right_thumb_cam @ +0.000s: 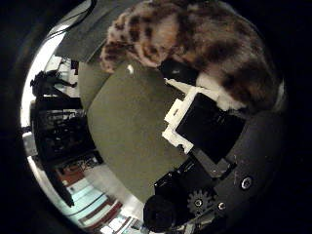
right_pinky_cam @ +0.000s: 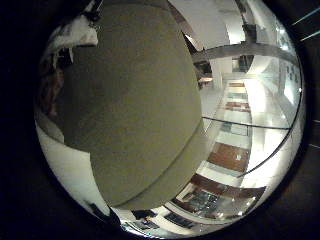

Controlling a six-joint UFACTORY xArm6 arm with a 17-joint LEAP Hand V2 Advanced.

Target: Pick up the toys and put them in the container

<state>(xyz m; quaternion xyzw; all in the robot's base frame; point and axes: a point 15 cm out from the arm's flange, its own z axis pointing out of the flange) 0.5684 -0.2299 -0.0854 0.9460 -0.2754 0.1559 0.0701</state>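
Note:
A spotted brown and tan plush toy with a patch of white fur fills one side of the thumb side view, close against the palm. My right hand shows as white and black parts with a gear, and one finger curls in against the toy's body. One of the toy's limbs hangs out over an olive green cushion. No container shows in either view.
The olive cushion has a rounded edge with a seam and fills much of both views. Beyond it lie a glossy pale floor with brown patches and dark furniture in the room.

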